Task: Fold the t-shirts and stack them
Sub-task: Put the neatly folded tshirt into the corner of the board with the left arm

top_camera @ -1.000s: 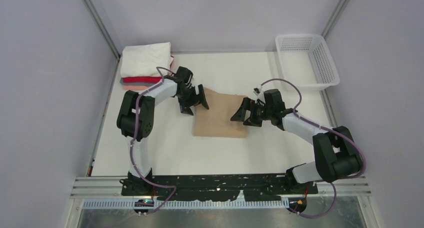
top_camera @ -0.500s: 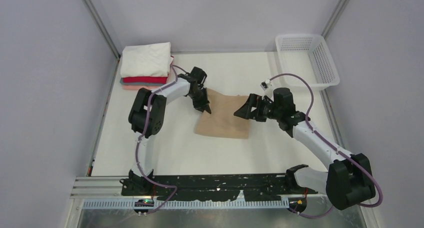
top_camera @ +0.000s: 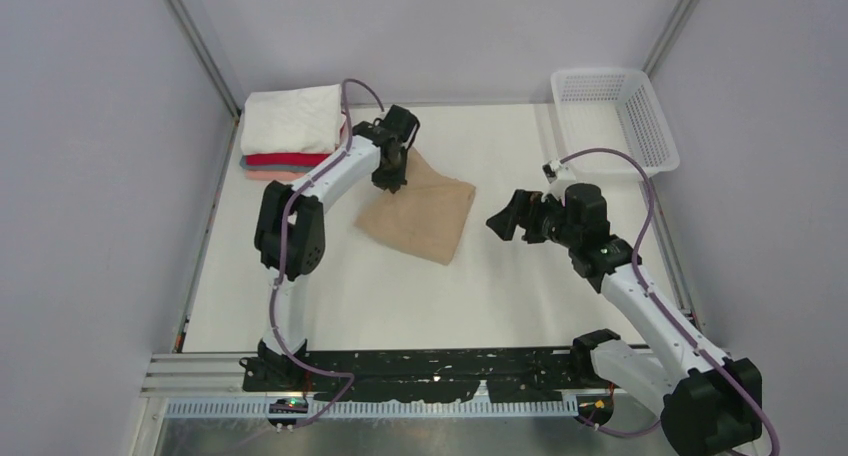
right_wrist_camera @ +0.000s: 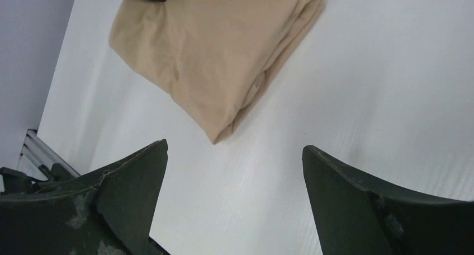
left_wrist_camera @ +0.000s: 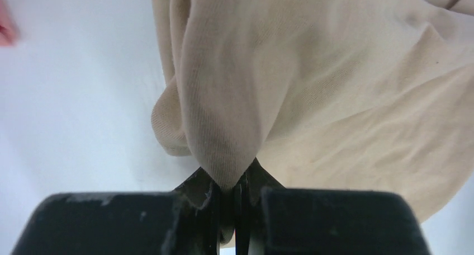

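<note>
**Left gripper is pinching the tan t-shirt beside the stack**

The left gripper is pressing its jaws together on a bunched fold of the tan t-shirt. In the left wrist view the cloth is rising in a narrow peak into the black fingers, and almost no gap is showing between them. The pinched place is partway along the left edge of the shirt. The rest of the shirt is lying folded on the white table, turned at an angle, with its near corner pointing toward the arm bases.

The stack of folded t-shirts is sitting in the far left corner of the table, just to the left of the left gripper and apart from the tan shirt. A white shirt is lying on top, and red, grey and salmon-pink edges are showing under it.

The right gripper is hanging with its jaws spread wide and is holding nothing. It is standing near the right side of the tan shirt, not touching it. The white mesh basket is standing in the far right corner.
</note>
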### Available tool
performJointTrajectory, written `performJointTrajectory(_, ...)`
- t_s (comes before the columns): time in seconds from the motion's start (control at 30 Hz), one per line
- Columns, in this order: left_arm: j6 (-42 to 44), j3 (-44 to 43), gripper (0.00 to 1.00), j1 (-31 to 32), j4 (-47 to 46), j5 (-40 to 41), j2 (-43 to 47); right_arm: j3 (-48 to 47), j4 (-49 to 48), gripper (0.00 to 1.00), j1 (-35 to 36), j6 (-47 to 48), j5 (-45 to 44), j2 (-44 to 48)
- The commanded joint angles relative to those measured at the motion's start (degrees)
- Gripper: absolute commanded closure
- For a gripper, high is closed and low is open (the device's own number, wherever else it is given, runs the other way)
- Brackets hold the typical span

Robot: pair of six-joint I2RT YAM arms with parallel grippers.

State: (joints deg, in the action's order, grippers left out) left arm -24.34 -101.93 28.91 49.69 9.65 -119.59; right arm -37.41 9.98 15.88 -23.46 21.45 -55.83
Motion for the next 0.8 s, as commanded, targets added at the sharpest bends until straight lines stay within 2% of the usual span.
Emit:
performJointTrajectory(0.0, 10.83, -7.71, 1.00, -2.66, 0.61, 9.43, 1.78, 2.63, -4.12, 0.05, -0.22, 5.48, -9.67, 5.46)
performJointTrajectory(0.23, 22.13, -22.65, 1.00, -6.17, -1.58, 14.37, -6.27, 7.34, -8.33, 0.05, -0.32, 7.57, -18.95, 14.22)
performJointTrajectory(0.37, 27.80, -32.15, 1.00, -8.15, -2.60, 17.93, -9.85, 8.90, -9.24, 0.05, -0.32, 8.30, -24.97, 16.14)
performJointTrajectory(0.77, 33.53, -34.20, 1.00, -14.81, -9.64, 16.47, -4.38, 9.83, -10.53, 0.05, -0.26, 8.80, -29.09, 12.24)
